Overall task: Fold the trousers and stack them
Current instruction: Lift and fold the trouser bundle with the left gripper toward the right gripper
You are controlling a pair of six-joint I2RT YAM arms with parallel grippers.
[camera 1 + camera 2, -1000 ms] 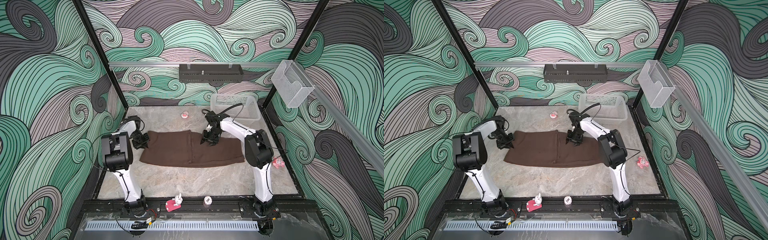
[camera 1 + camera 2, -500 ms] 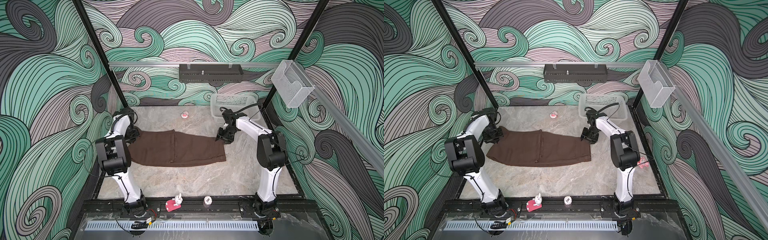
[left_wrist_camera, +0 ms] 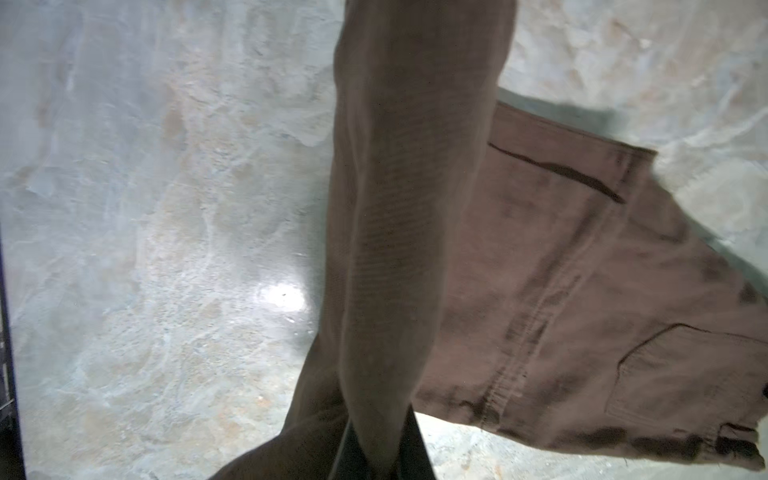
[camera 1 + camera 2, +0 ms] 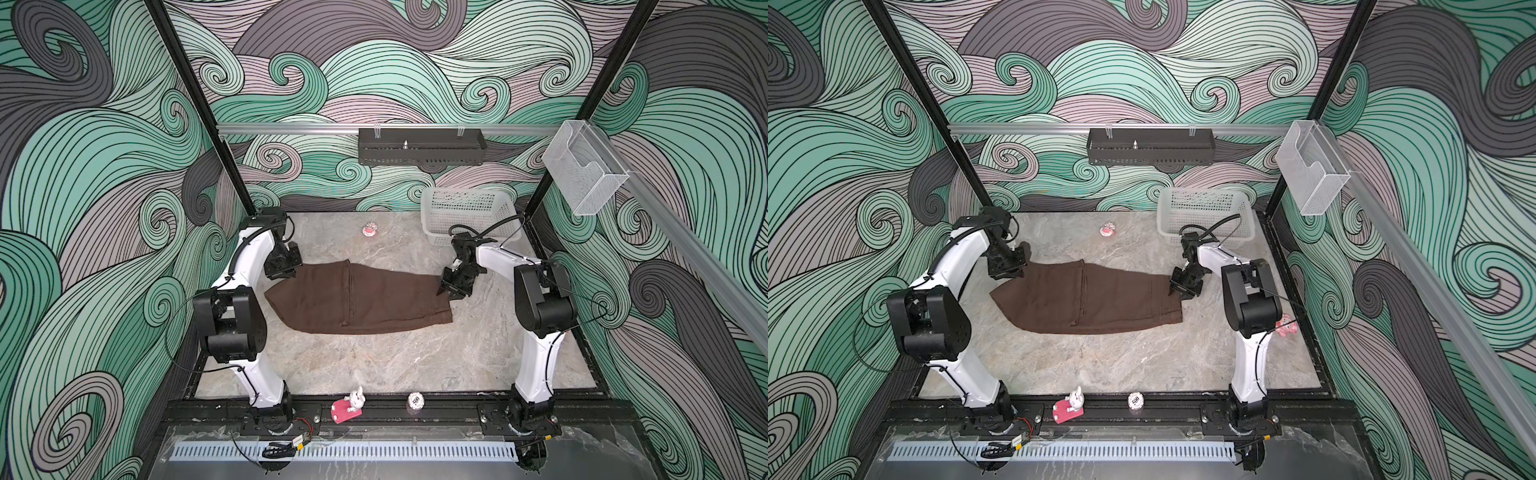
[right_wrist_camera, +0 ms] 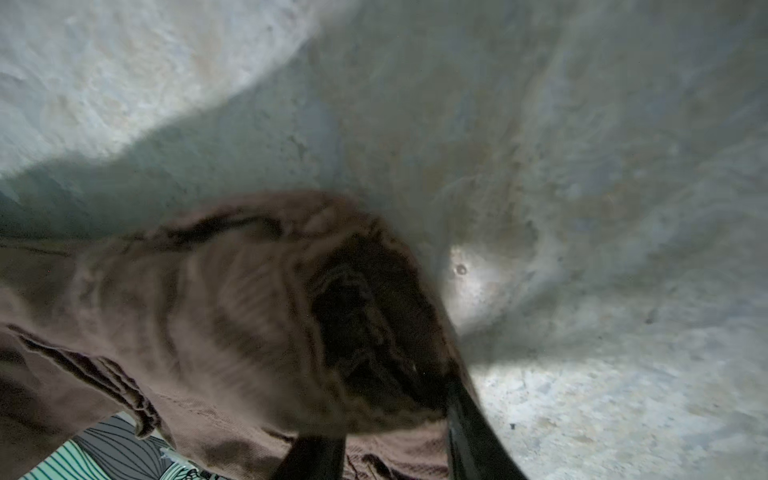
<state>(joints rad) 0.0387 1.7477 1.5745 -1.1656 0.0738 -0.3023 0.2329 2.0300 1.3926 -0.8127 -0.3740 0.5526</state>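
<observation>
The left gripper [image 4: 286,272] is clamped tight on the far left corner of the trousers [image 4: 357,301]. In the left wrist view a strip of cloth runs up out of its jaws. The trousers lie across the middle of the table [image 4: 374,361], between the two arms. They are mostly flat, and a layer edge crosses them near the middle. The right gripper [image 4: 454,287] has its jaws narrowed around a thick bunch of cloth at the far right corner. Risk: if the arms pull unevenly, the bulky right bunch can slip out and the layers will skew. A carry that is too low drags the near edge over the table and opens the fold. The white basket [image 4: 469,210] stands close behind the right gripper, so a wide swing could strike it. Hidden: cloth covers the left fingertips. The right wrist view is blurred, so the firmness of that grip cannot be judged.
</observation>
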